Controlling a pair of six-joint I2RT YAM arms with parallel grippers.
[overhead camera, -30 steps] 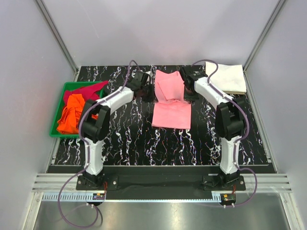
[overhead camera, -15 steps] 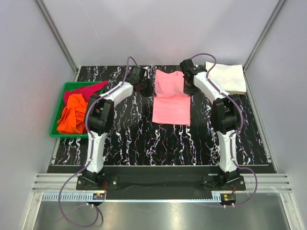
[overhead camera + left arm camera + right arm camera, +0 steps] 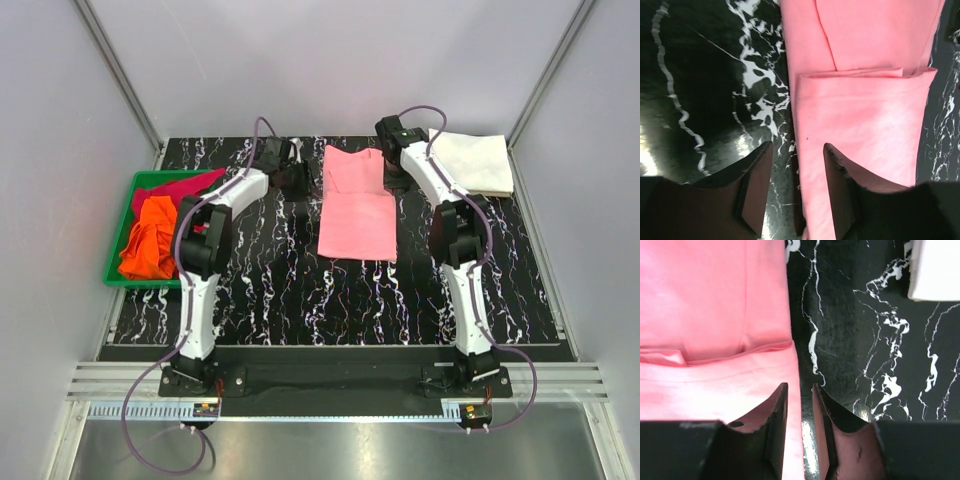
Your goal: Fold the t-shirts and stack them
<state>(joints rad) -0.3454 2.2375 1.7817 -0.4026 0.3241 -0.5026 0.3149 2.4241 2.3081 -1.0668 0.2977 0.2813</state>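
Observation:
The light pink t-shirt lies flat and folded lengthwise at the table's back middle, one layer lapped over another. My left gripper sits at its left edge. It is open, and the cloth edge runs between its fingers without being pinched. My right gripper is at the shirt's right edge, open by a narrow gap, with the cloth edge and bare table showing in it. A folded white t-shirt lies at the back right. Orange and magenta-red t-shirts are bunched in the tray.
The green plastic tray stands at the left edge of the black marbled table. The white shirt's corner lies just right of my right gripper. Grey walls and metal frame posts close in the back and sides.
Both grippers moved toward the back and laid the pink shirt's lifted, rumpled part down flat. Both were shut on its edges and have now opened.

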